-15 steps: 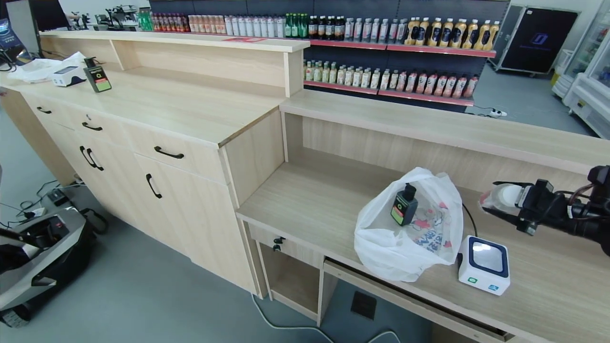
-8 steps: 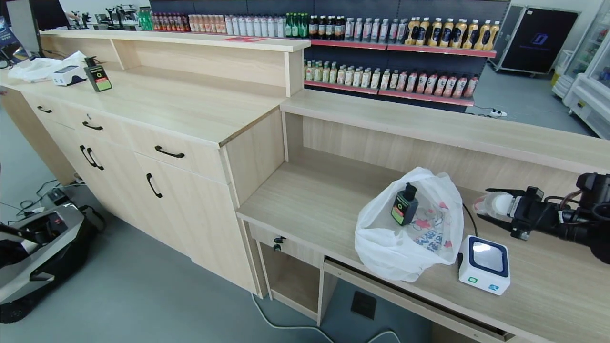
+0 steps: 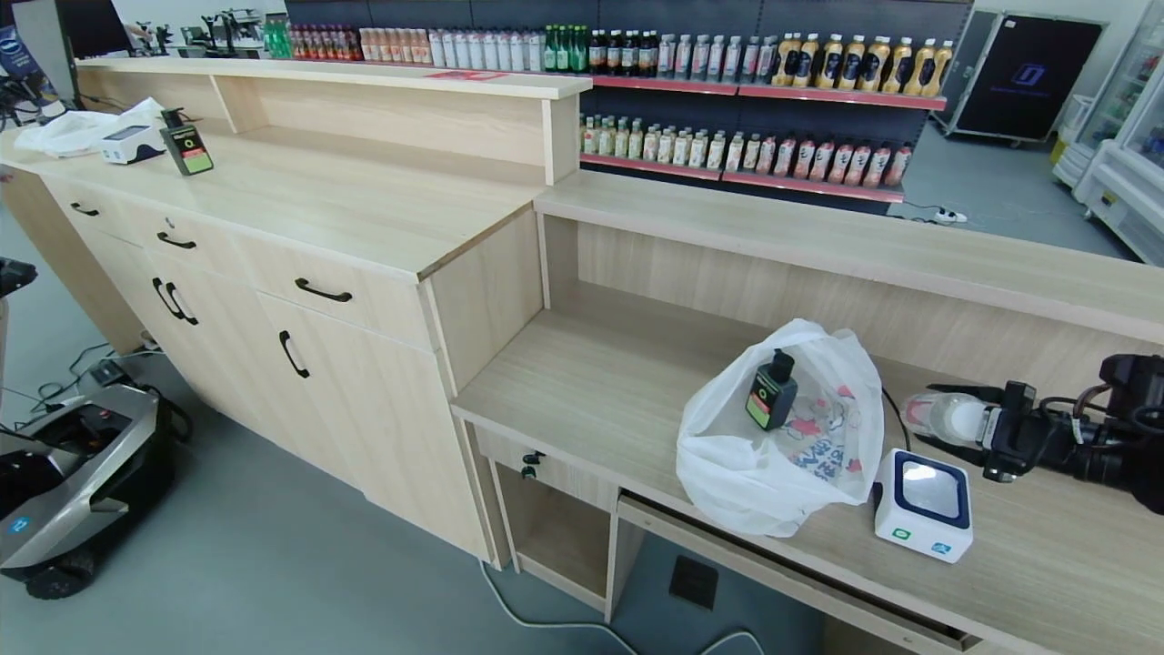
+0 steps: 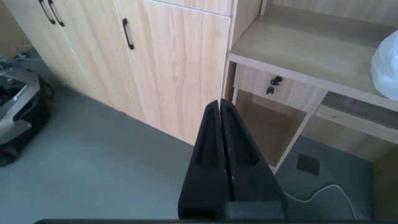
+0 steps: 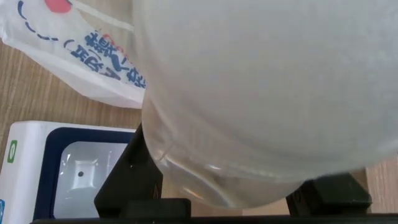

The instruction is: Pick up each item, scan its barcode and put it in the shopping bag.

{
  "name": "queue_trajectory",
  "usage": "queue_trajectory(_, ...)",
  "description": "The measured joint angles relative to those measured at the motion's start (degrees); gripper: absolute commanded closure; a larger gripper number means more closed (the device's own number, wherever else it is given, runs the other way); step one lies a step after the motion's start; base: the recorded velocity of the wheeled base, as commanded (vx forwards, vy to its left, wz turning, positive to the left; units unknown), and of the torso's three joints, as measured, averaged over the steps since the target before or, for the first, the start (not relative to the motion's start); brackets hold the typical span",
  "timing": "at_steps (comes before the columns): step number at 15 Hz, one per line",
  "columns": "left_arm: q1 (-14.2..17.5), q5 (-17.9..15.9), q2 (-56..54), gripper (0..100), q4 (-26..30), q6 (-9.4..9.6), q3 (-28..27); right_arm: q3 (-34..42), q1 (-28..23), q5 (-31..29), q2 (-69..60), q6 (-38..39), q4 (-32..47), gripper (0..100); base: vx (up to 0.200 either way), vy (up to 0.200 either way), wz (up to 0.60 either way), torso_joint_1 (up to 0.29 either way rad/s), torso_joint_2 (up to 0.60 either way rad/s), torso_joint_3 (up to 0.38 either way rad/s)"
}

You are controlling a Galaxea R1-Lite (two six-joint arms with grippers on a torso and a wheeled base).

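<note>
My right gripper point(image 3: 946, 417) is shut on a clear plastic bottle point(image 3: 941, 416), held sideways just above and behind the white barcode scanner point(image 3: 923, 506) on the low counter. From the right wrist, the bottle point(image 5: 261, 93) looms close, with the scanner point(image 5: 68, 168) and the bag's printed edge point(image 5: 74, 56) beneath it. The white shopping bag point(image 3: 782, 437) stands open left of the scanner, with a black-and-green bottle inside. My left gripper point(image 4: 221, 149) is shut and empty, hanging over the floor in front of the cabinet doors.
The low wooden counter point(image 3: 600, 382) has a raised back ledge point(image 3: 818, 236). A taller cabinet counter point(image 3: 300, 200) to the left carries another scanner and bag at its far end. Drink shelves point(image 3: 746, 100) line the back.
My right gripper has lowered the bottle, bringing it closer above the scanner. The bag and scanner have stayed put.
</note>
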Motion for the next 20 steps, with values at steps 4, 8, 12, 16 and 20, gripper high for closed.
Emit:
queue_trajectory(4,-0.02,-0.02,0.00,100,0.00,0.05,0.00,-0.40,-0.39,-0.05,1.93,-1.76,-0.06,100,0.000,0.000,0.00,0.000,0.00,0.000)
queue_trajectory(8,-0.02,0.00,0.02,100,0.00,0.02,0.00,-0.13,-0.37,-0.09,3.00,-2.52,0.09,100,0.000,0.000,0.00,0.000,0.00,0.000)
queue_trajectory(12,-0.02,0.00,0.00,100,0.00,0.02,0.00,-0.11,-0.15,-0.13,3.88,-2.79,-0.09,100,0.000,0.000,0.00,0.000,0.00,0.000)
queue_trajectory(16,-0.05,0.00,0.00,100,0.00,0.02,0.00,-0.35,-0.09,-0.13,4.64,-3.43,-0.13,100,0.000,0.000,0.00,0.000,0.00,0.000)
queue_trajectory(20,0.00,0.00,0.00,100,0.00,0.02,0.00,-0.51,-0.10,0.02,5.28,-3.47,-0.06,100,0.000,0.000,0.00,0.000,0.00,0.000)
